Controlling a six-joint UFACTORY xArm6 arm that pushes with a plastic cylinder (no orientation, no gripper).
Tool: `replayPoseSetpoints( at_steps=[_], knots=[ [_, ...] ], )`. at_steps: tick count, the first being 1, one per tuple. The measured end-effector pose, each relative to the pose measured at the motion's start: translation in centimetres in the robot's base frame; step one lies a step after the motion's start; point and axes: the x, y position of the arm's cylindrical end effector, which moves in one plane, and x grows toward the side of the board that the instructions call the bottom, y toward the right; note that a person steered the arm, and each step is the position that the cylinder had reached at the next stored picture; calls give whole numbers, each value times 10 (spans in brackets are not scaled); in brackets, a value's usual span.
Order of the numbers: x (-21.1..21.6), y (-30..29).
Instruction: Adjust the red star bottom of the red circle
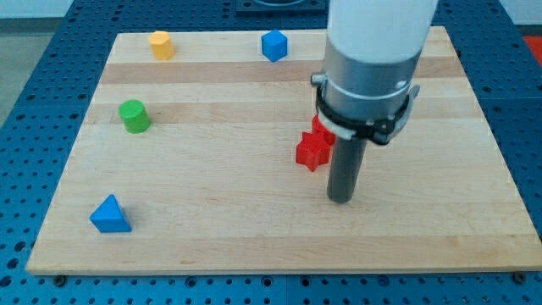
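Observation:
The red star (312, 152) lies on the wooden board (212, 220) right of its middle. A second red block, likely the red circle (321, 127), sits just above and to the right of the star, mostly hidden behind the arm's grey end, so I cannot tell its shape. My tip (340, 199) rests on the board just right of and below the star, a small gap away from it.
A yellow block with flat sides and a blue cube (273, 45) stand near the board's top edge. A green cylinder (134, 116) is at the left. A blue triangle (110, 215) lies at the bottom left.

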Motion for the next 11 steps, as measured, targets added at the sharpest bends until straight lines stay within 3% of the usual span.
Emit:
replayPoseSetpoints(
  at_steps=[3, 4, 9, 11],
  knots=[
    [-32, -106],
    [-51, -105],
    [-53, -38],
    [-46, -38]
  ],
)
